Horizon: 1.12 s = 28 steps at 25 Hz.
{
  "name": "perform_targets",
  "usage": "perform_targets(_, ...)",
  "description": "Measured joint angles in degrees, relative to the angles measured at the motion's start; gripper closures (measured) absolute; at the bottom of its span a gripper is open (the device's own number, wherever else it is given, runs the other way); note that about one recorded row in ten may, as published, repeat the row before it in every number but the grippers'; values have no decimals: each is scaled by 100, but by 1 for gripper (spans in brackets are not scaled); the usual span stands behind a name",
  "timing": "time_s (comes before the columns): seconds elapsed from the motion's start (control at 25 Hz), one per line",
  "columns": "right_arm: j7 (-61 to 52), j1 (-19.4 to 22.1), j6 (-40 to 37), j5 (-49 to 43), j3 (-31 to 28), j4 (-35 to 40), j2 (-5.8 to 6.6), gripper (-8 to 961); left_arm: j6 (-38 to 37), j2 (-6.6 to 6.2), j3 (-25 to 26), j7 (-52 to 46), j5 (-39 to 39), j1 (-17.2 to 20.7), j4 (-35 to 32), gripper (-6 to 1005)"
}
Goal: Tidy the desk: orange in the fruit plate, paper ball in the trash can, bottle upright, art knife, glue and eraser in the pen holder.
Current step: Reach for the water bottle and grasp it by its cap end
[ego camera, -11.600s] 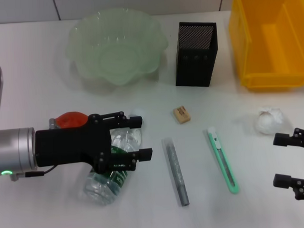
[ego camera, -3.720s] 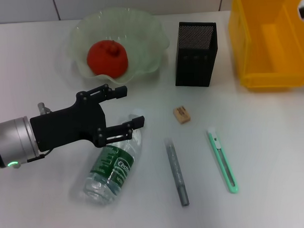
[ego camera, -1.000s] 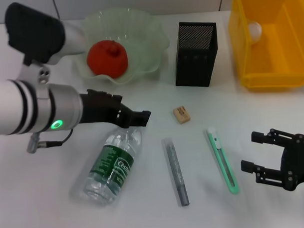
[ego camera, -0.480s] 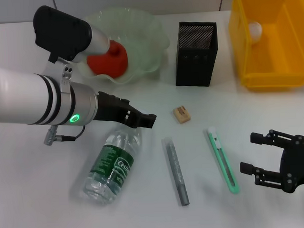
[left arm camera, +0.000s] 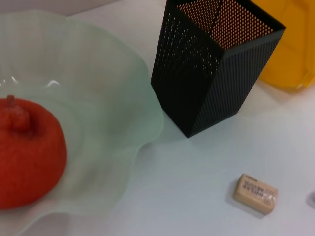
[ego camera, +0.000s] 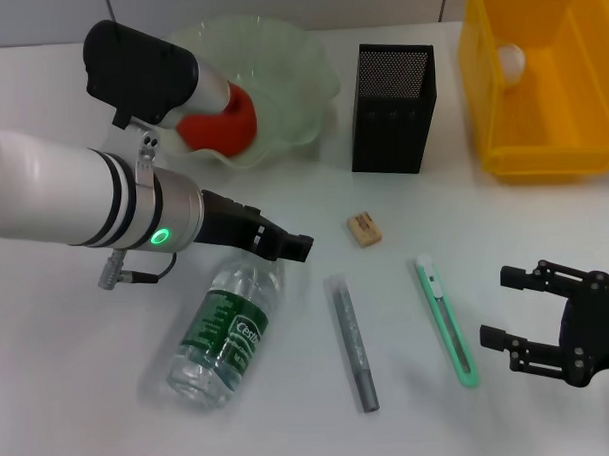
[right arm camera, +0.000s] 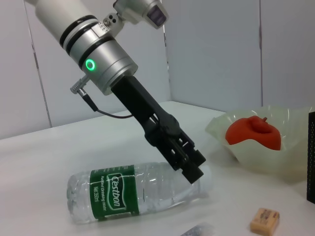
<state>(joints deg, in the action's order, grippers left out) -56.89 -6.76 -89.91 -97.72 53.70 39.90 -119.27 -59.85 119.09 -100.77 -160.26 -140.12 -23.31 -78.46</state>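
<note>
Nearest us, our right hand [ego camera: 548,325] hovers low over the worktop [ego camera: 80,396] with its jaws spread and nothing between them. The art knife [ego camera: 446,321] lies just to its inner side, long axis running away from us, and the grey glue stick [ego camera: 353,342] lies parallel a little farther inward.

The bottle [ego camera: 226,328] comes next, on its side, cap end [right arm camera: 204,178] pointing away from us and toward the middle, base toward us. Our left hand [ego camera: 285,246] sits right over that cap end, tilted down at it, so the bottle's body stretches back from the hand toward us and outward. We judge this the relation that matters: to stand the bottle up, the left hand, clearly the nearer one, must take hold near the neck, across the long axis. Its jaws are apart.

Just beyond the left hand lies the eraser [left arm camera: 256,193]. Farther still stand the pen holder [left arm camera: 211,64] and the fruit plate [left arm camera: 123,123] holding the orange [left arm camera: 27,152]; the paper ball [ego camera: 511,60] rests in the yellow trash can [ego camera: 542,150].
</note>
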Motion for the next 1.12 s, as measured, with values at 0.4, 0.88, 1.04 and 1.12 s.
perform_targets(0.4,3,-8,17,-3,0,-71,1,208,146,0,-71,-11,36,-205,388,204)
perform_targets(0.88,-29,-9,18,-2,0,-70,11,209,84,-3,-219,80,21,-337,465,249)
perform_targets(1.04,-38,-9,33,-17,0,-70,11,209,-12,-7,-234,123,-11,-451,574,341)
perform_targets(1.12,-45,-9,28,-18,0,-70,10,208,-23,-3,-252,125,-50,-472,592,386)
